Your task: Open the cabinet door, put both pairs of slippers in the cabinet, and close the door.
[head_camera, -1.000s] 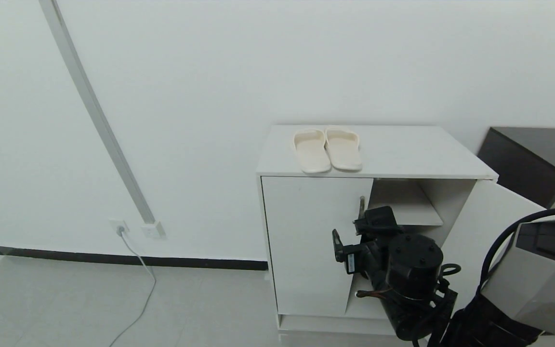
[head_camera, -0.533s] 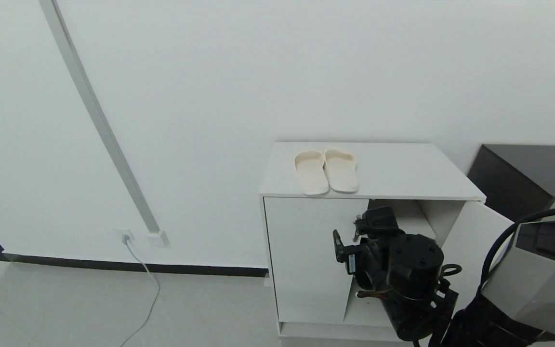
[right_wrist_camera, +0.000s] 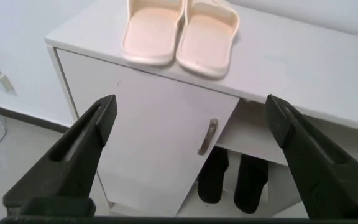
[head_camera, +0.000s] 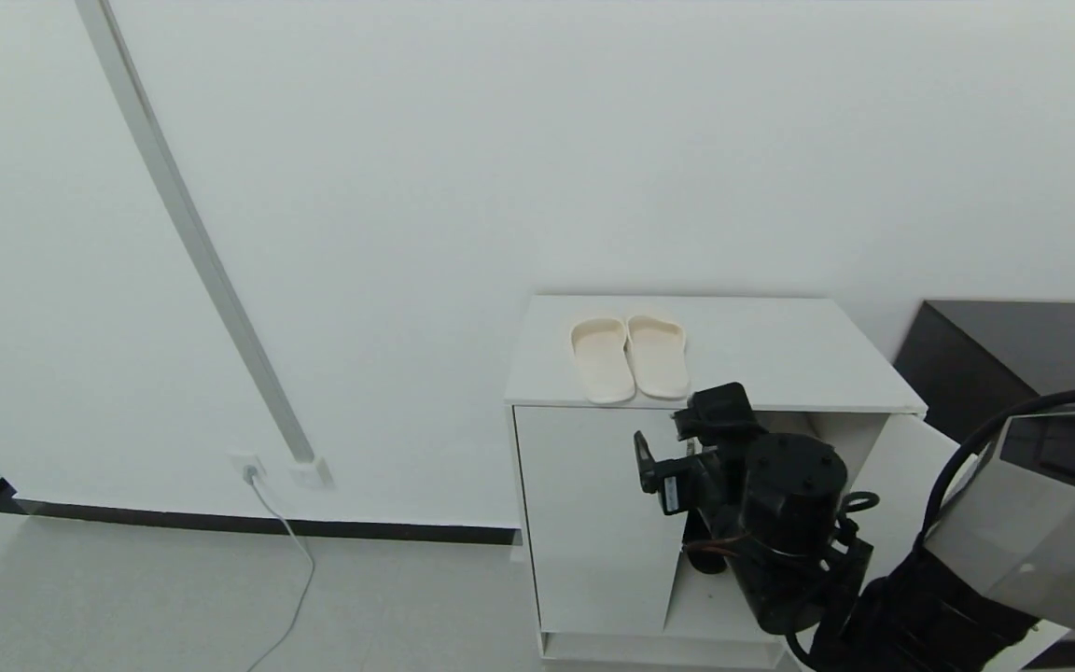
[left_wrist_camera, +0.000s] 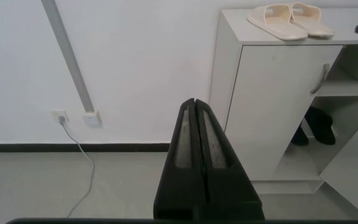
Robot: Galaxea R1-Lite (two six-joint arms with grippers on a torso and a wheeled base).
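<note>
Flanking the cabinet (head_camera: 780,359): dark furniture (head_camera: 1013,350), wall socket (head_camera: 245,463).

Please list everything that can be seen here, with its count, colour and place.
cream slippers: one pair, cream, side by side on the cabinet top
black slippers: one pair, black, inside the cabinet, below its shelf
cabinet: one, white, against the wall; left door shut, right door open
wall socket: one, white, low on the wall
cable: one, grey, from the socket to the floor
wall strip: one, grey, running up the wall above the socket
dark furniture: one, black, right of the cabinet
left gripper: one, black, shut, apart from the cabinet
right gripper: one, black, open, before the cabinet front
</note>
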